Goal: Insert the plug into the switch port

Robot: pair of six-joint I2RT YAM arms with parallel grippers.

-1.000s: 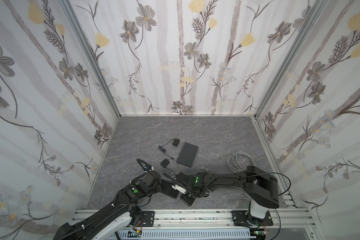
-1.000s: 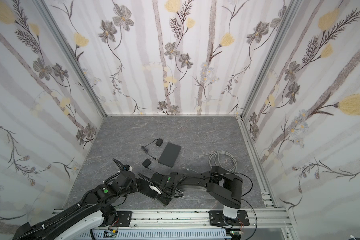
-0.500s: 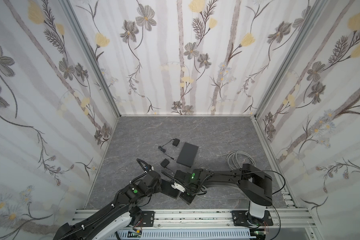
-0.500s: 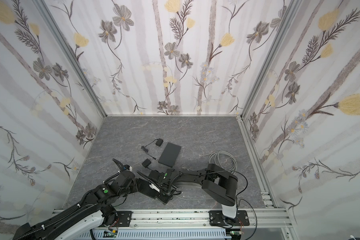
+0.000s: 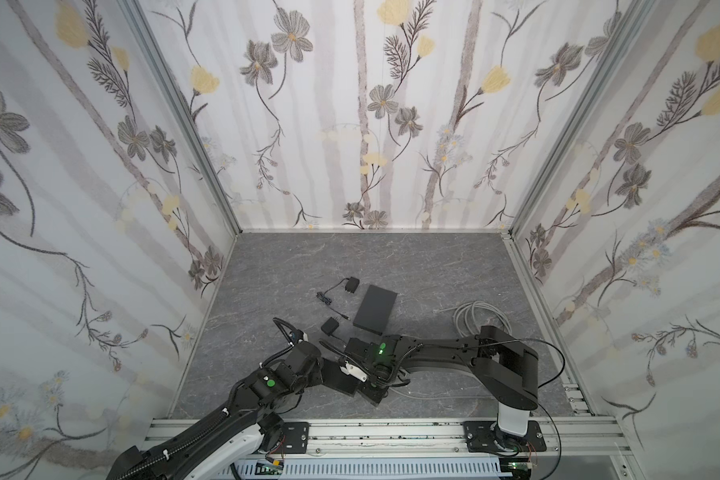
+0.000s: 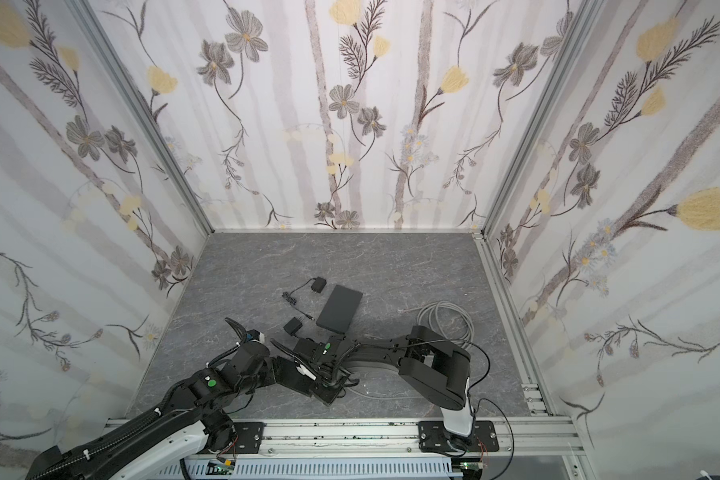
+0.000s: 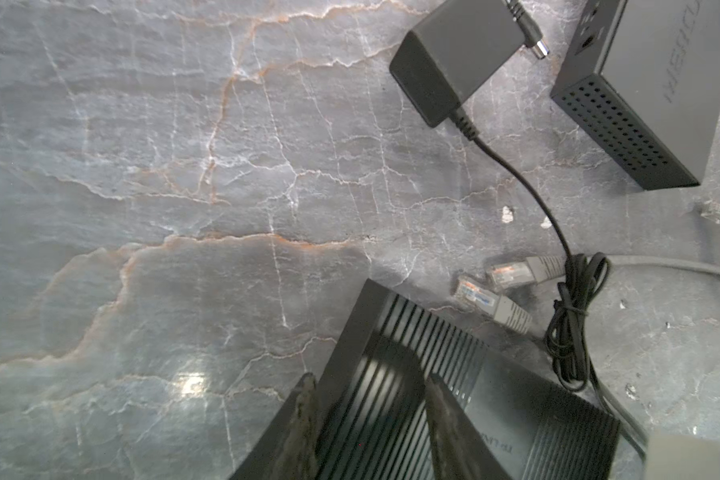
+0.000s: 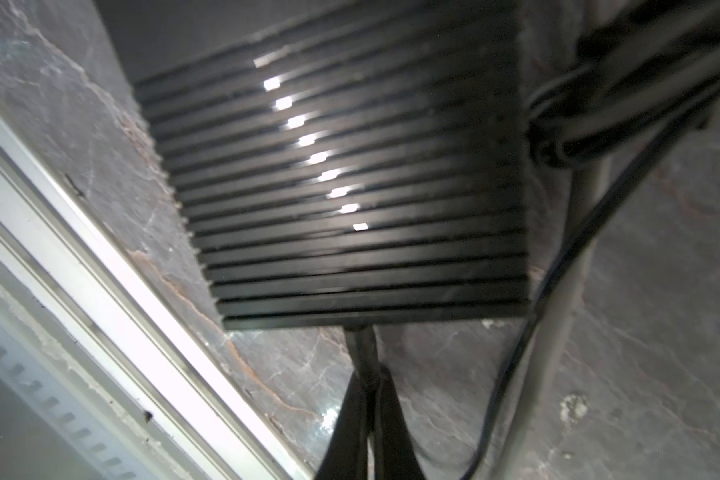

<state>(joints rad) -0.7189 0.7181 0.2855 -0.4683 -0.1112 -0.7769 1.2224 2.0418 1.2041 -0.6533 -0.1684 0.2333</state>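
Note:
A black ribbed switch (image 5: 341,381) (image 6: 295,379) lies near the table's front edge. My left gripper (image 5: 323,371) (image 7: 375,401) is part open at its left end, a finger (image 7: 305,419) on each side of the ribbed casing (image 7: 516,419). From the right, my right gripper (image 5: 373,388) (image 8: 371,384) is shut on a thin black plug (image 8: 362,353). In the right wrist view the plug's tip meets the side face of the switch (image 8: 350,187). How deep it sits in the port is hidden.
Behind lie a flat dark box (image 5: 376,308), two black power adapters (image 5: 352,285) (image 5: 330,326) with thin leads, and a coiled grey cable (image 5: 481,318). Two clear network plugs (image 7: 512,272) rest beside the switch. The metal front rail (image 5: 391,432) runs close by.
The right arm has shifted a little to the left, towards the switch. The left arm and the switch have stayed where they were.

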